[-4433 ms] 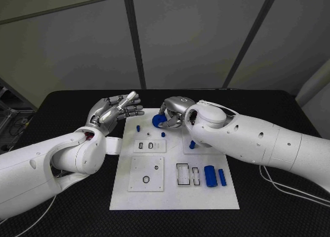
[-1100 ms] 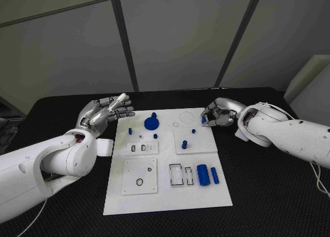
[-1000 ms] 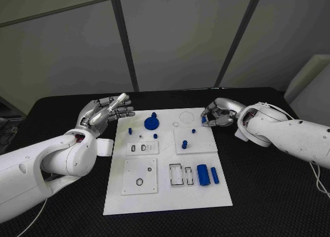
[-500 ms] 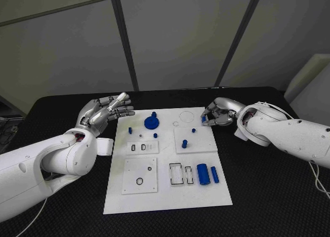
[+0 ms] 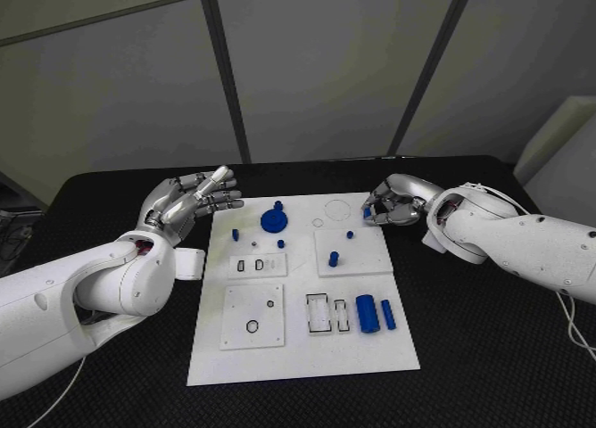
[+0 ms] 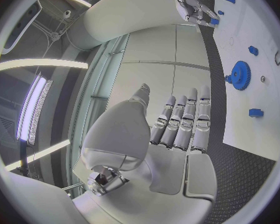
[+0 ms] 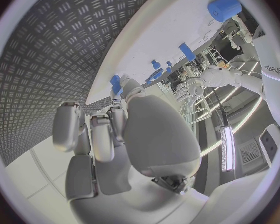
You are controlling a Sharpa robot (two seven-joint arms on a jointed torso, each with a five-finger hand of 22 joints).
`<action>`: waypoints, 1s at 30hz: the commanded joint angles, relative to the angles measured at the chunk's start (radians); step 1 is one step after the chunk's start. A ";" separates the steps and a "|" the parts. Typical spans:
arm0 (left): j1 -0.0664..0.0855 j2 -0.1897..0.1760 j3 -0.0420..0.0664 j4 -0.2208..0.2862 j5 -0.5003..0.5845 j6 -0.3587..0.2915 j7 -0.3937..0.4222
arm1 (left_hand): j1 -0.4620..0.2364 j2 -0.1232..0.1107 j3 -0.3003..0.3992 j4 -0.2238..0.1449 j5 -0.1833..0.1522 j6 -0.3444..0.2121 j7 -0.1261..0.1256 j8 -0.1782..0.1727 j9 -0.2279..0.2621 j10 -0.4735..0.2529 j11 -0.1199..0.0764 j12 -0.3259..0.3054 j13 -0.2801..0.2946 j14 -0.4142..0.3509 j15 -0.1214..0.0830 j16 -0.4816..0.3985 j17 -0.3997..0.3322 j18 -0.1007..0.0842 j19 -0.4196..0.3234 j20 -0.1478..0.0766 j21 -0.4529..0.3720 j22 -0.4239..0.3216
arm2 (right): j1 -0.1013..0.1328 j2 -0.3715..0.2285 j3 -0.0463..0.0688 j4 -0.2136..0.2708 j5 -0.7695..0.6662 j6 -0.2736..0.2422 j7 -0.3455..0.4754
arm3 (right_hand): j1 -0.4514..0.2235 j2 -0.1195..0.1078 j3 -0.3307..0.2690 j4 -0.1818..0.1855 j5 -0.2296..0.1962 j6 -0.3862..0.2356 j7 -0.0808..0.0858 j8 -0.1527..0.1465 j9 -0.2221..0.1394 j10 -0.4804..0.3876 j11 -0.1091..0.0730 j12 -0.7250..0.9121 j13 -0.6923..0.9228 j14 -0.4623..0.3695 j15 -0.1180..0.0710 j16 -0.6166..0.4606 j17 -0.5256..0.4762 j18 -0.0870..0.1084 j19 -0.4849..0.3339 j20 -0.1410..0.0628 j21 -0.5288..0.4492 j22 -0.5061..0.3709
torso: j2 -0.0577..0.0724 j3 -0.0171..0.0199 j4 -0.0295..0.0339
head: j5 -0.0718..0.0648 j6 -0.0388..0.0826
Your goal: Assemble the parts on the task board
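Your right hand (image 5: 399, 207) pinches a small blue plastic peg (image 5: 368, 213) at the white task board's (image 5: 376, 348) far right corner; keep it upright when seating. Left hand (image 5: 189, 201) hovers spread, holding nothing.

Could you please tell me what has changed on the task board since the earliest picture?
The right hand has let go of the blue gear, which now lies on the task board, and drawn back to the board's far right corner, pinching a small blue part. The left hand stays raised and open.
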 commanded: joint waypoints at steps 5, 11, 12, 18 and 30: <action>0.001 -0.003 0.001 0.001 -0.008 0.011 0.005 | 0.010 -0.002 0.001 -0.005 -0.004 0.005 0.051 -0.005 0.000 0.000 0.001 -0.006 0.000 -0.002 0.001 -0.007 -0.001 -0.014 -0.006 0.000 -0.004 -0.001 | 0.002 -0.025 0.001 0.119 -0.018 -0.082 -0.079 | -0.002 0.022 0.014 0.004 -0.004 0.004 0.003 0.000 0.000 -0.006 -0.007 -0.005 0.005 0.106 -0.008 0.005 0.263 -0.010 0.002 -0.008 0.003 0.001 | -0.003 -0.0026 -0.0026 | 0.003 -0.001; 0.001 -0.005 0.001 0.001 -0.008 0.011 0.004 | 0.010 -0.002 0.001 -0.005 -0.004 0.005 0.051 -0.005 0.000 0.000 0.001 -0.006 0.000 -0.002 0.001 -0.007 -0.001 -0.014 -0.006 0.000 -0.004 -0.001 | 0.008 -0.013 0.004 0.239 -0.062 -0.111 -0.161 | -0.004 0.025 0.017 0.005 -0.006 0.004 0.003 0.001 0.000 -0.008 -0.007 -0.008 0.001 0.106 -0.008 0.005 0.263 -0.010 0.003 -0.008 0.004 0.003 | -0.003 -0.0031 -0.0025 | 0.013 -0.003; 0.001 -0.004 0.001 0.001 -0.008 0.011 0.003 | 0.010 -0.002 0.001 -0.005 -0.004 0.005 0.051 -0.005 0.000 0.000 0.001 -0.006 0.000 -0.002 0.001 -0.007 -0.001 -0.014 -0.006 0.000 -0.004 -0.001 | 0.009 -0.001 0.005 0.259 -0.071 -0.113 -0.174 | -0.004 0.025 0.018 0.005 -0.006 0.004 0.003 0.001 0.000 -0.010 -0.007 -0.010 0.000 0.106 -0.008 0.005 0.263 -0.010 0.003 -0.008 0.004 0.003 | -0.003 -0.0035 -0.0021 | 0.016 -0.004; 0.002 -0.003 0.001 -0.002 -0.007 0.011 0.003 | 0.010 -0.002 0.001 -0.005 -0.004 0.005 0.051 -0.005 0.000 0.000 0.001 -0.006 0.000 -0.002 0.001 -0.007 -0.001 -0.014 -0.006 0.000 -0.004 -0.001 | 0.011 0.074 0.005 0.296 -0.095 -0.096 -0.210 | -0.004 0.026 0.018 0.005 -0.006 0.004 0.003 0.000 -0.001 -0.011 -0.007 -0.011 -0.003 0.106 -0.008 0.005 0.263 -0.011 0.004 -0.008 0.005 0.005 | -0.002 -0.0049 0.0011 | 0.029 -0.008; 0.002 0.001 0.001 -0.009 -0.007 0.012 0.002 | 0.010 -0.001 0.001 -0.005 -0.005 0.007 0.051 -0.005 0.000 0.001 0.001 -0.006 0.000 -0.002 0.001 -0.007 -0.001 -0.014 -0.007 0.000 -0.004 -0.001 | 0.006 0.199 -0.006 0.276 -0.146 -0.042 -0.237 | -0.003 0.026 0.021 0.004 -0.006 0.002 0.003 0.000 -0.001 -0.012 -0.007 -0.012 -0.003 0.106 -0.008 0.005 0.263 -0.011 0.005 -0.008 0.005 0.006 | -0.002 -0.0035 -0.0024 | 0.064 -0.022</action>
